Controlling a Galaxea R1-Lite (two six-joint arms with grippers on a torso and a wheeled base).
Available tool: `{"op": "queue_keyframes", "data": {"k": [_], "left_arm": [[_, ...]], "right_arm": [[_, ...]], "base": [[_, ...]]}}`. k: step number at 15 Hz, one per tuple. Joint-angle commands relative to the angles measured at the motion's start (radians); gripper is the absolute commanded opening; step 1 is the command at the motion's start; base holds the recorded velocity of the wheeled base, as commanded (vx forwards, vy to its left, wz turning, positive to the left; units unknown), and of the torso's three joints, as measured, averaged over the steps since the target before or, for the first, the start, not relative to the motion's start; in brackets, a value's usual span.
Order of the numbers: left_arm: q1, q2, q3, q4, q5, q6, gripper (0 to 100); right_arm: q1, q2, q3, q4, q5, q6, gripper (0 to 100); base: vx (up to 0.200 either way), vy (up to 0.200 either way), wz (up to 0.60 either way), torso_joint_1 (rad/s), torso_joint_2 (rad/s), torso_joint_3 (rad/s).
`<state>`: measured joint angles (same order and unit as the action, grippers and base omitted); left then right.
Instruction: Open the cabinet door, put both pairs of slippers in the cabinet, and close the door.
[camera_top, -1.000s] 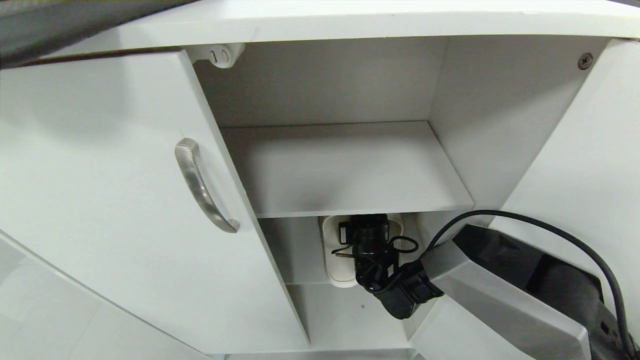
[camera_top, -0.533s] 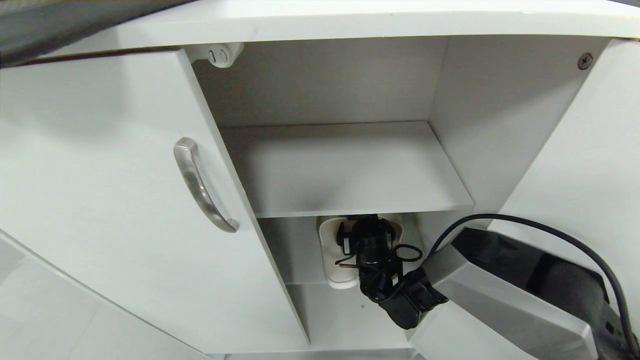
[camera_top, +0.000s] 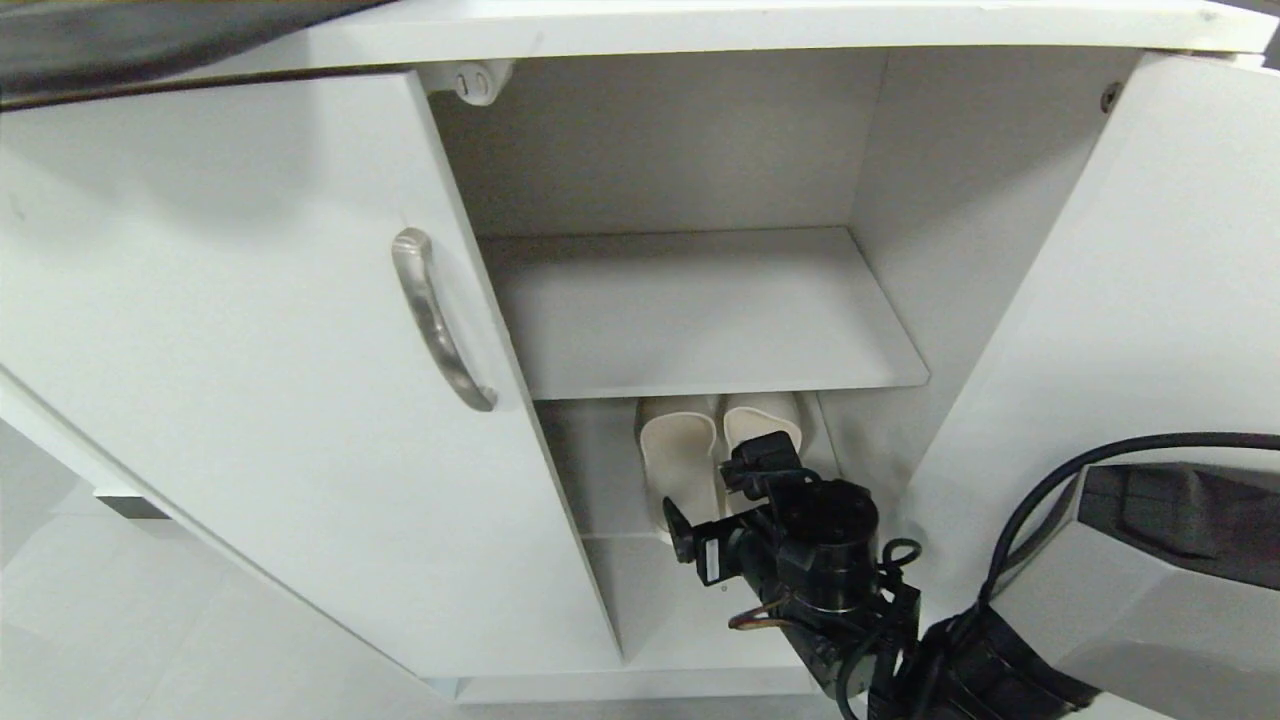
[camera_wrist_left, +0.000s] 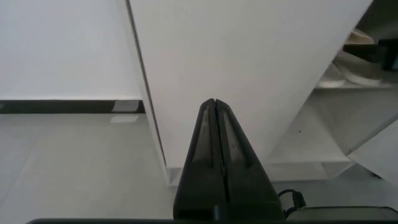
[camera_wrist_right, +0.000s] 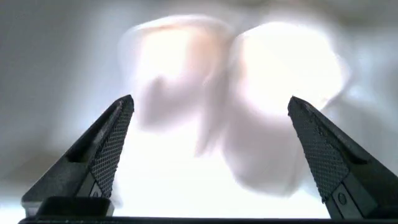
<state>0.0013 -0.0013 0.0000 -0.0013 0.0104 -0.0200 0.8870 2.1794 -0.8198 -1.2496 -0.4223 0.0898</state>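
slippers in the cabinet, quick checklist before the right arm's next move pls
1. The slippers lie side by side on the cabinet's lower shelf, under the upper one: ok.
2. The right pincer is open and holds nothing: ok.
3. The right pincer is clear of the slippers: cannot tell; one finger overlaps the right-hand slipper in the head view.
4. The right door is swung wide, out of the arm's way: ok.
5. The left pincer is shut with nothing between its fingers, outside the cabinet: ok.
6. The right door is closed: not ok, probably the last step.
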Motion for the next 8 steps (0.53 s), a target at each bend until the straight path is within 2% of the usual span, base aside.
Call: {"op": "queue_keyframes", "data": {"k": [1, 4, 7, 8], "left_arm": [[-0.001, 0.001, 0.000, 0.000, 0.000, 0.000, 0], [0.000, 0.001, 0.000, 0.000, 0.000, 0.000, 0], [0.000, 0.001, 0.000, 0.000, -0.001, 0.002, 0], [0.000, 0.001, 0.000, 0.000, -0.003, 0.003, 0]], "right_arm": [[-0.019, -0.062, 0.154, -0.076, 0.146, 0.007, 100], [-0.014, -0.067, 0.194, -0.091, 0.201, 0.011, 100], [0.010, -0.130, 0.272, -0.139, 0.353, 0.084, 100], [0.010, -0.139, 0.280, -0.139, 0.369, 0.091, 100]], "base": [[-0.200, 0.000, 0.00, -0.002, 0.00, 0.007], [-0.200, 0.000, 0.00, 0.002, 0.00, 0.002], [-0.200, 0.000, 0.00, 0.004, 0.01, 0.002], [0.000, 0.000, 0.00, 0.000, 0.00, 0.000]]}}
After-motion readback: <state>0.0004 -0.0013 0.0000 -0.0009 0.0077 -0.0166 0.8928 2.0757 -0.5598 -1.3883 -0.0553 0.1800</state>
